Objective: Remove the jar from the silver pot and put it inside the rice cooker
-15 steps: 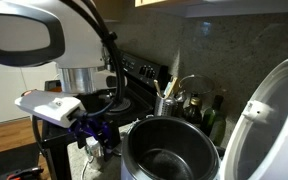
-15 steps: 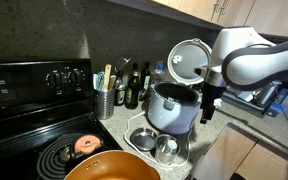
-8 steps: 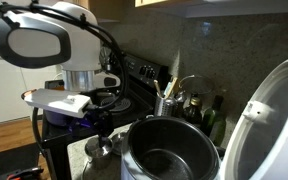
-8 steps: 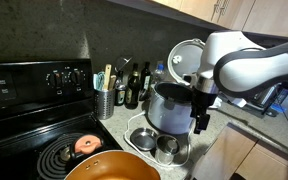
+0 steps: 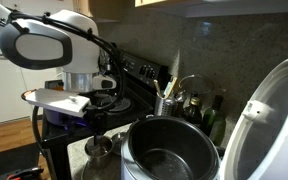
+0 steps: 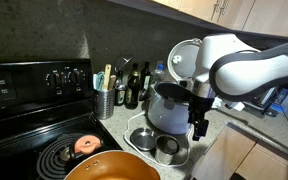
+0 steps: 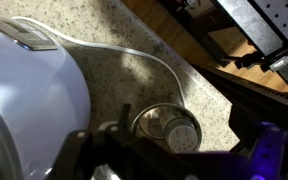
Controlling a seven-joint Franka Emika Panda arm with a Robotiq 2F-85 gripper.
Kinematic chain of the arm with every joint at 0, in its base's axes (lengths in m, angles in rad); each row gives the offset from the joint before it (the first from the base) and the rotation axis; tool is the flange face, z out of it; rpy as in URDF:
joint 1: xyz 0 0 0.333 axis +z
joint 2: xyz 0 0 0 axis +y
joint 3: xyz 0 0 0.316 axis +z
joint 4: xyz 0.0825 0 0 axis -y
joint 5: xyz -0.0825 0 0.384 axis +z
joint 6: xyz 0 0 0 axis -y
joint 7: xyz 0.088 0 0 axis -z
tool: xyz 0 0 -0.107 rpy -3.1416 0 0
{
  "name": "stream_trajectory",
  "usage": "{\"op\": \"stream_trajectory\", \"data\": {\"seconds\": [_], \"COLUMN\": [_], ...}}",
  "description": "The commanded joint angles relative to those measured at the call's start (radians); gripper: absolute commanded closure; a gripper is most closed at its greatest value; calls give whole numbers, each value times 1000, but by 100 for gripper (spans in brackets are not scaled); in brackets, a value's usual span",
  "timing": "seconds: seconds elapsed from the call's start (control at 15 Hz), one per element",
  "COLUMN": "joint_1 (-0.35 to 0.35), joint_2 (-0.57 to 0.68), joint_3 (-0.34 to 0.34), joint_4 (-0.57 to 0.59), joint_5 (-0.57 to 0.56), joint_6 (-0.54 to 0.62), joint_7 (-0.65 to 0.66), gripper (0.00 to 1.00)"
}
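Observation:
The jar (image 7: 181, 136) stands inside the silver pot (image 7: 144, 114); in the wrist view its round whitish lid with small holes faces up. My gripper (image 7: 174, 162) hovers above the pot, its dark fingers spread to either side of it, open and empty. In the first exterior view the gripper (image 6: 197, 128) (image 5: 81, 124) hangs just above the silver pot (image 6: 167, 152) (image 5: 98, 148), which sits to the left of the rice cooker (image 6: 169, 105) (image 5: 169, 150). The cooker's white lid (image 5: 274, 110) stands open and its dark bowl looks empty.
A large orange pot (image 6: 109, 168) sits on the black stove (image 6: 34, 110). A second shiny metal dish (image 6: 142, 138) lies next to the silver pot. A utensil holder (image 6: 105, 98) and bottles (image 6: 136, 90) stand against the wall. A white cable (image 7: 134, 50) crosses the speckled counter.
The arm has moved down and away from the cooker's side, bringing the gripper over the silver pot. The jar and pots have not moved.

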Motion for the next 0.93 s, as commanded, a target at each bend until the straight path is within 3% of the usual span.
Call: {"op": "stream_trajectory", "data": {"seconds": [0.0, 0.87], "joint_1": [-13, 8], "joint_2": [1, 87], "joint_3": [13, 52], "joint_4": [1, -3], "joint_5": [6, 105], "joint_6": [-1, 126], "joint_7": [-5, 124], "gripper": [0, 0]}}
